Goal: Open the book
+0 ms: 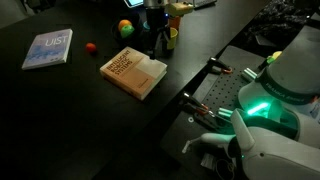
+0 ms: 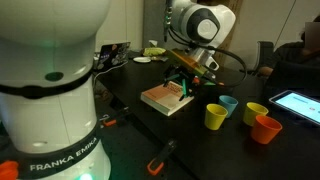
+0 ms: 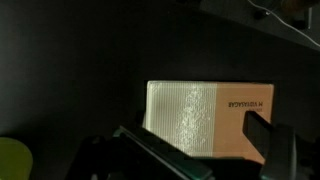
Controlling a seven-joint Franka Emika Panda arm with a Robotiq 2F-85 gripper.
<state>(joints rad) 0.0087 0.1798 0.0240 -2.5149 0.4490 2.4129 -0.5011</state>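
The book (image 1: 133, 72) is a thick tan paperback that lies closed and flat on the black table. It also shows in an exterior view (image 2: 167, 97) and in the wrist view (image 3: 210, 120), where a pale ribbed part of the cover and a tan part with dark lettering face the camera. My gripper (image 1: 159, 45) hangs over the book's edge, and it also shows in an exterior view (image 2: 184, 76). In the wrist view its two dark fingers (image 3: 205, 150) stand apart at the book's near edge. It is open and holds nothing.
A thin blue-grey book (image 1: 48, 48), a red ball (image 1: 90, 47) and a dark bowl of orange and green round things lie on the table. Several cups stand beside the book, among them a yellow-green cup (image 2: 216, 116) and an orange cup (image 2: 266, 129). A tablet (image 2: 300, 105) lies beyond them.
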